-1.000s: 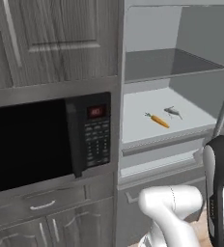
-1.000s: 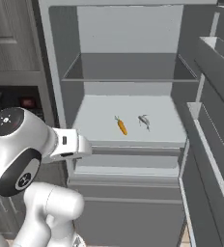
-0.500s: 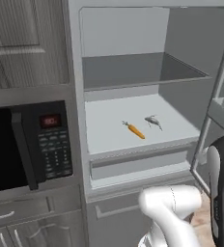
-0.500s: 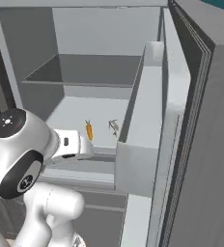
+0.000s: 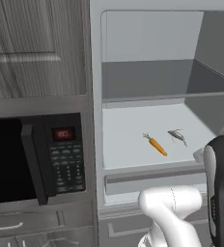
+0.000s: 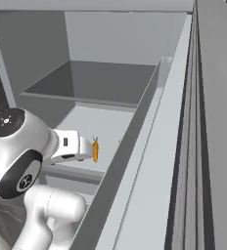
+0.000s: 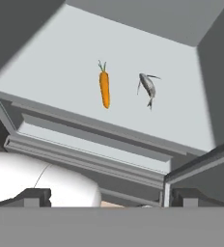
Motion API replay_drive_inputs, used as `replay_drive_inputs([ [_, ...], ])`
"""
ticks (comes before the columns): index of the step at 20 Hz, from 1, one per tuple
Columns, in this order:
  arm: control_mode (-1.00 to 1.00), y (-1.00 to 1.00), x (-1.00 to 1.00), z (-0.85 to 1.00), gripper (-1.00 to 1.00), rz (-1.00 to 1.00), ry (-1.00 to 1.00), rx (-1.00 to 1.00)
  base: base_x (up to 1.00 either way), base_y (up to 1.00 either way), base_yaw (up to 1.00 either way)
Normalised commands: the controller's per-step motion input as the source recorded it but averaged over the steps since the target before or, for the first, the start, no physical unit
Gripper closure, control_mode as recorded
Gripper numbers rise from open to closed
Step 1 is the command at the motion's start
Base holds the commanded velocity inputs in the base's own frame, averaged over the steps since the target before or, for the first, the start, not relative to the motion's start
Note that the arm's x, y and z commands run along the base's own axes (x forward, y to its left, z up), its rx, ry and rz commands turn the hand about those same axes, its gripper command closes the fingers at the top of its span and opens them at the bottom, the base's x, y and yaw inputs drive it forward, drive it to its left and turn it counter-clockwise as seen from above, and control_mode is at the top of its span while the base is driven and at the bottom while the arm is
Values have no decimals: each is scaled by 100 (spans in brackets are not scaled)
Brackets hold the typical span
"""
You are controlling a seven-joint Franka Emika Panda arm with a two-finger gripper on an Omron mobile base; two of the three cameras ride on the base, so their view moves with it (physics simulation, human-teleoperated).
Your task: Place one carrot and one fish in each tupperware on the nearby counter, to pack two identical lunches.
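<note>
An orange carrot (image 7: pixel 104 89) with a green top lies on the pale grey shelf (image 7: pixel 61 72) of the open fridge, and a small silver fish (image 7: pixel 147 87) lies just right of it. The left base view has the carrot (image 5: pixel 157 145) and fish (image 5: pixel 178 137) side by side on that shelf. From the right base view the carrot (image 6: pixel 95 151) peeks out past the arm. My gripper (image 7: pixel 113 198) hangs in front of and above the shelf edge, open and empty, its fingertips (image 7: pixel 34 197) wide apart. The tupperware and the counter are out of view.
A black microwave (image 5: pixel 36 159) sits left of the fridge under dark wood-grain cabinets (image 5: pixel 36 48). The open fridge door (image 6: pixel 184 146) stands close on the right. An upper shelf (image 5: pixel 147 79) hangs above the food, and a drawer front (image 5: pixel 152 183) lies below it.
The whole picture has shifted: the base has driven, so the fridge sits differently in both base views and the door now looms in the right one. Carrot and fish lie unmoved.
</note>
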Motion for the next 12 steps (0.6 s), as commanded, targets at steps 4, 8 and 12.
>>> replay_drive_inputs([
  [4, -100, 0, 0, -12, -100, 0, 1, 0, 2, 0, 3],
  [8, -100, 0, -2, -61, -100, -1, 2, 0, 0, 0, 0],
  [12, -100, 6, 7, -56, -100, -6, 0, 0, 0, 0, 0],
])
